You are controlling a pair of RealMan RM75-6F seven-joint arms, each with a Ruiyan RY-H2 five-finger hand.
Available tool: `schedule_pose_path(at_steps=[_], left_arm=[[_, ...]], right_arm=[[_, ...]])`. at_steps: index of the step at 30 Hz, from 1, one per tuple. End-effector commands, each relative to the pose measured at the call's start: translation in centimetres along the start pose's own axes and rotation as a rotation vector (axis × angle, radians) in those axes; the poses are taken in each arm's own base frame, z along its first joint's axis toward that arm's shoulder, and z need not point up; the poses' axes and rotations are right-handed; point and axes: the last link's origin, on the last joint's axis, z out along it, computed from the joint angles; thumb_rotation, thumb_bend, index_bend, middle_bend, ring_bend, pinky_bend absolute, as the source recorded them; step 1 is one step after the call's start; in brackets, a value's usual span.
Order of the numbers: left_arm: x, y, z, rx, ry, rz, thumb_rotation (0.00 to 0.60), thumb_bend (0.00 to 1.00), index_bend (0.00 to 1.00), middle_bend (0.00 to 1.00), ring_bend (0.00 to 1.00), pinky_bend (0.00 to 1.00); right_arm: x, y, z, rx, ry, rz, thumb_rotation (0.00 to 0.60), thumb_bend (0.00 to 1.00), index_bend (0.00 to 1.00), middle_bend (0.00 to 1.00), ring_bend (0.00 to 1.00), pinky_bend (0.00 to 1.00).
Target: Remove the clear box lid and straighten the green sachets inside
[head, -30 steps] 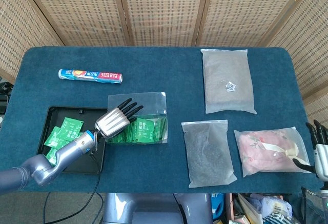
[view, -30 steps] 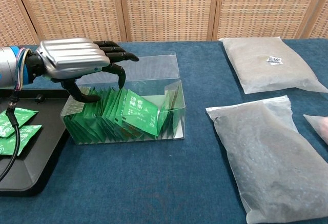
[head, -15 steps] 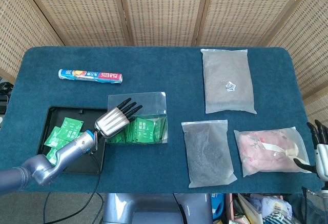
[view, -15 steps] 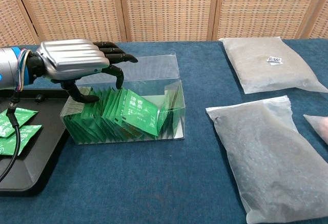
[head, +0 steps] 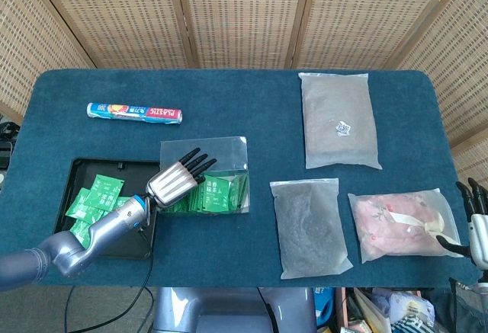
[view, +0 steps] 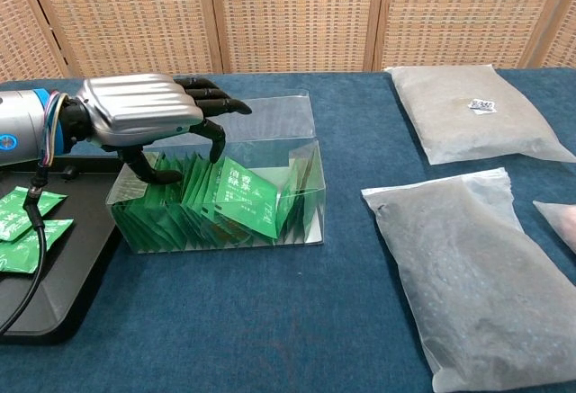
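Observation:
The clear box (view: 306,213) (head: 245,196) stands open on the blue table, filled with a row of green sachets (view: 189,204) (head: 217,196). One sachet (view: 247,197) lies tilted across the front of the row. The clear lid (view: 265,116) (head: 221,150) stands open at the back of the box. My left hand (view: 148,114) (head: 177,179) hovers over the box's left end, fingers spread and curved down toward the sachets, holding nothing. My right hand (head: 474,222) shows only at the right edge of the head view, fingers up, apart from everything.
A black tray (head: 72,174) (view: 63,276) with loose green sachets (head: 95,194) sits left of the box. A cling-film roll (head: 134,112) lies at the back left. Two grey bags (head: 339,118) (head: 309,225) and a pink bag (head: 404,222) lie to the right.
My left hand has shifted slightly to the right and dipped a little over the box's left end. The box, lid and sachets have not moved.

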Motion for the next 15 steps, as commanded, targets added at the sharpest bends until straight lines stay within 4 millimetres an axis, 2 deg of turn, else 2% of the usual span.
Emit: schedule_pose_path(at_steps=[1,15], left_arm=[[0.01,0.14,0.11,0.0,-0.001,-0.001,0.6,0.37,0.38,0.0,0.0,0.0],[0.4,0.78,0.78,-0.001,0.006,-0.001,0.6,0.37,0.4,0.0,0.0,0.0]], right_arm=[[0.03,0.03,-0.01,0.0,0.0,0.0,0.6,0.0,0.0,0.0,0.0,0.0],[0.13,0.05,0.02,0.001,0.001,0.006,0.6,0.0,0.0,0.0,0.0,0.0]])
